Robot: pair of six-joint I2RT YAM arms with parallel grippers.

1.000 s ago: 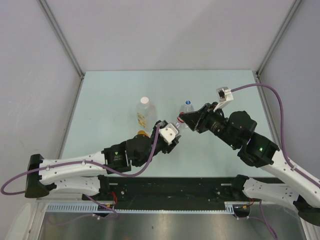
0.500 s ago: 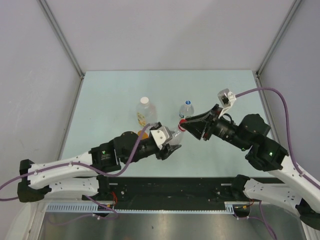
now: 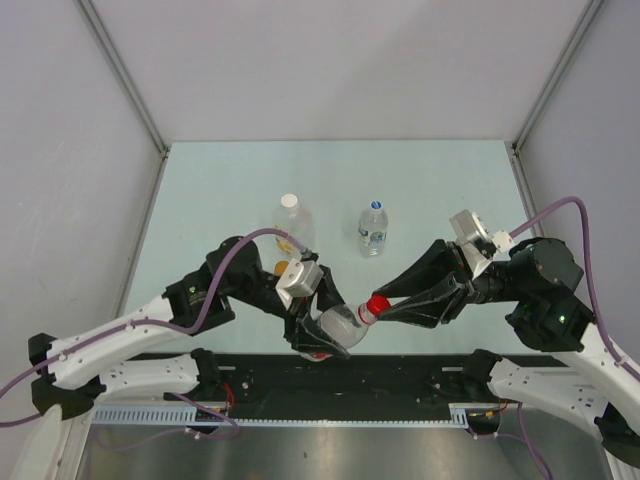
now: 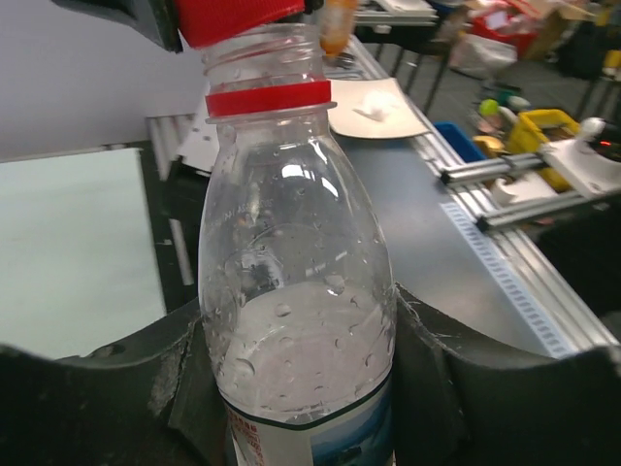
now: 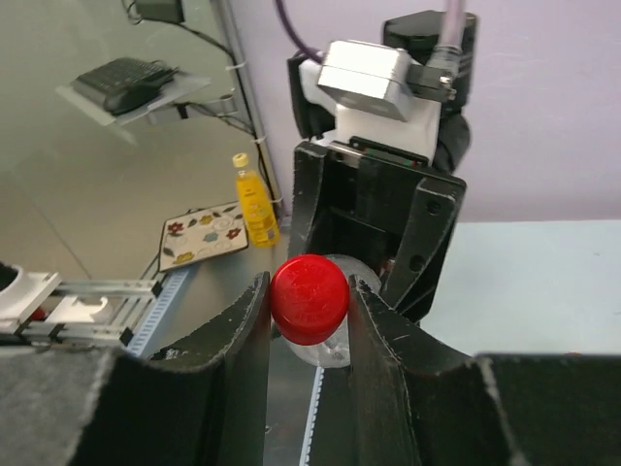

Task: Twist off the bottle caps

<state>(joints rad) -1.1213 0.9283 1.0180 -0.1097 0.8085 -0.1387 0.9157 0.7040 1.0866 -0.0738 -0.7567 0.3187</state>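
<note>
Seen from above, both arms have drawn back from mid-bench toward the near edge since a second ago, bringing the small clear plastic bottle (image 3: 340, 322) with them. It now hangs tilted in the air between them. The left tool (image 3: 326, 333) is clamped about half open around its body, and the right tool (image 3: 384, 307) is pinched on its round red plastic cap (image 3: 377, 305). On the pale green bench (image 3: 220, 180) the large white-capped bottle (image 3: 291, 224) and the small blue-capped bottle (image 3: 373, 231) stand upright, well apart. In the left wrist view, black fingers (image 4: 427, 374) press both sides of the bottle, and bare threads show between the cap and the red collar ring (image 4: 270, 98). In the right wrist view, the cap touches both fingers (image 5: 243, 335).
</note>
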